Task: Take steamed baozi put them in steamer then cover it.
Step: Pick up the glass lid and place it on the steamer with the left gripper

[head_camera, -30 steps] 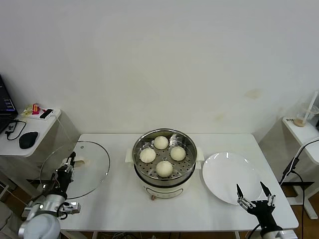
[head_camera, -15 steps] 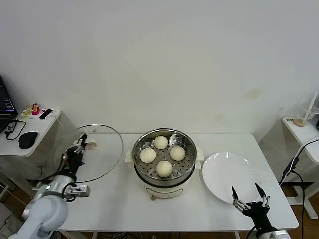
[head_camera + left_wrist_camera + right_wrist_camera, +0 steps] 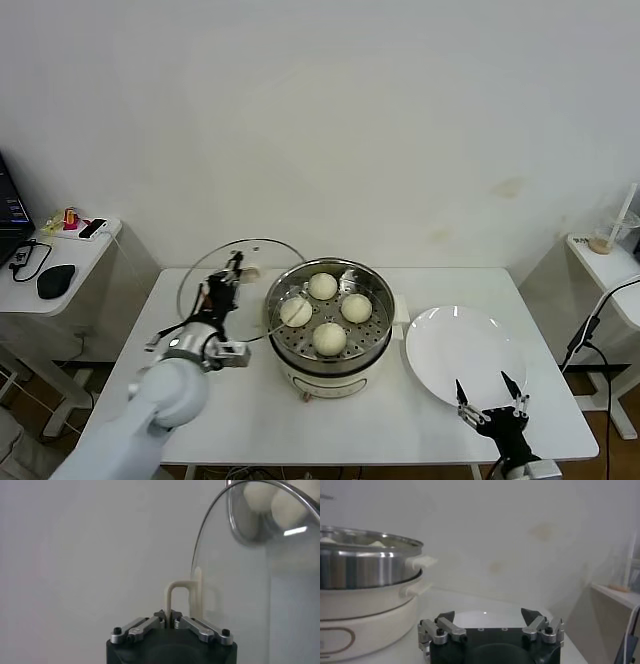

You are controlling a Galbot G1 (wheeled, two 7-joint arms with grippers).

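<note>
Head view: left gripper [image 3: 232, 270] is raised beside the steamer [image 3: 330, 325], clamped on the lid [image 3: 222, 285] handle, with the lid tilted and its edge reaching the pot rim. Four buns [image 3: 322, 286] sit inside. Right gripper [image 3: 488, 398] hangs low at the table [image 3: 250, 400] front, jaws apart, by the plate [image 3: 465, 350].

Left wrist view: fingers [image 3: 150, 626] pinch the handle [image 3: 181, 597].

Right wrist view: fingers [image 3: 443, 626] spread, steamer well apart.

My head looks down on the table [image 3: 250, 410]; each wrist camera peers forward, close over its fingers. Both wrist views share the steamer [image 3: 367, 580].
</note>
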